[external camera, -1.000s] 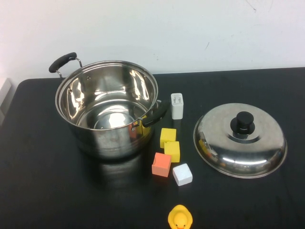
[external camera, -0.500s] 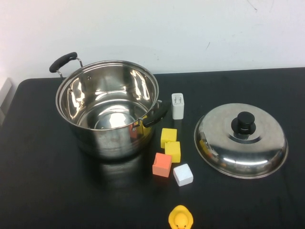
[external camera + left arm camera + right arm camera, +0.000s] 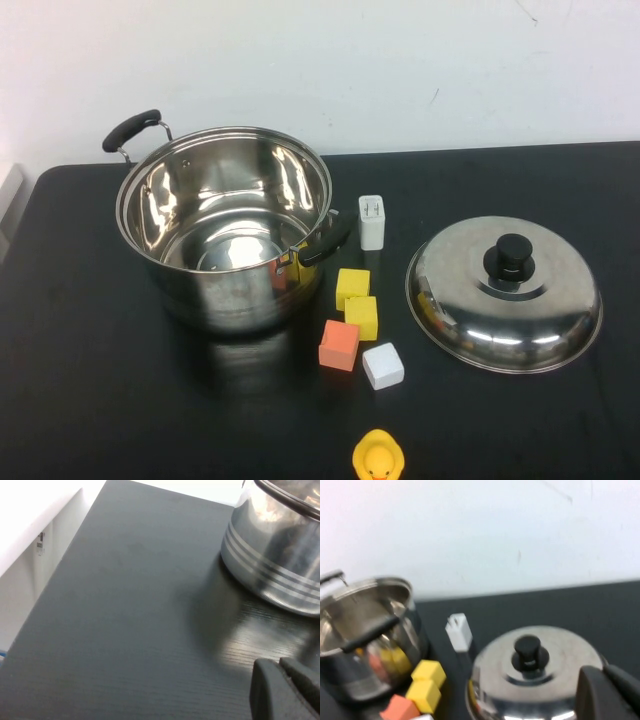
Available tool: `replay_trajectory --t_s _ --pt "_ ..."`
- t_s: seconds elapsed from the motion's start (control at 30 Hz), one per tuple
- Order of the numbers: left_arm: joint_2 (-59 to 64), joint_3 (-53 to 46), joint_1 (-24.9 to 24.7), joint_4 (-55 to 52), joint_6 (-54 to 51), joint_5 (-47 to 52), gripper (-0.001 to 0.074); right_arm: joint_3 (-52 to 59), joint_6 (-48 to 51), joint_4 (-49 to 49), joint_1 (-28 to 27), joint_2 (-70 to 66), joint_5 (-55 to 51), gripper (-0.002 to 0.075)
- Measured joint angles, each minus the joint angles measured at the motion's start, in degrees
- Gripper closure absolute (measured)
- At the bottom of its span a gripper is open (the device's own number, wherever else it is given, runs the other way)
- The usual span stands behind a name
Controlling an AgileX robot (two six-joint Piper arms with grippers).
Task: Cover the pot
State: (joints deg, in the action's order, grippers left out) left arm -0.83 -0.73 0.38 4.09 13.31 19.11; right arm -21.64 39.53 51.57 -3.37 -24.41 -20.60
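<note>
The pot is a large shiny steel stockpot with two black handles, standing open and empty at the table's left; it also shows in the left wrist view and the right wrist view. The domed steel lid with a black knob lies on the table to the pot's right. Neither gripper shows in the high view. My left gripper is shut and empty, low over the table beside the pot. My right gripper is shut and empty, raised well in front of the lid.
Between pot and lid stand a white charger, two yellow blocks, an orange block and a white block. A yellow duck sits at the front edge. The black table ends at a white wall.
</note>
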Motion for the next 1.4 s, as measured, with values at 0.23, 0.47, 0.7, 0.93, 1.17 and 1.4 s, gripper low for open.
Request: replay_trajectory --t_s 0.23,0.47,0.7,0.93,1.17,1.4 --pt "0.0 0.0 0.0 0.0 0.0 0.0 0.0737 -4.2 -20.8 -22.6 13.3 -15.9 16.3 0.0728" --pt "0.0 0.0 0.0 0.0 -0.1 0.0 0.0736 -4.3 -42.2 -47.5 26.1 -39.8 54.1 0.0701" --pt "0.0 0.0 0.0 0.0 -0.1 0.0 0.0736 -7.7 -44.3 -48.6 26.3 -62.8 77.0 0.0354" --pt "0.0 0.0 0.0 0.0 -0.1 0.0 0.0737 -13.5 -41.9 -46.2 26.3 -73.0 78.5 0.0180" --pt "0.0 0.0 0.0 0.0 -0.1 0.0 0.0736 -16.2 -37.1 -39.9 26.5 -80.9 80.4 0.0174" --pt "0.0 0.0 0.0 0.0 -0.1 0.0 0.0736 -16.2 -36.9 -37.7 26.5 -87.0 84.4 0.0180"
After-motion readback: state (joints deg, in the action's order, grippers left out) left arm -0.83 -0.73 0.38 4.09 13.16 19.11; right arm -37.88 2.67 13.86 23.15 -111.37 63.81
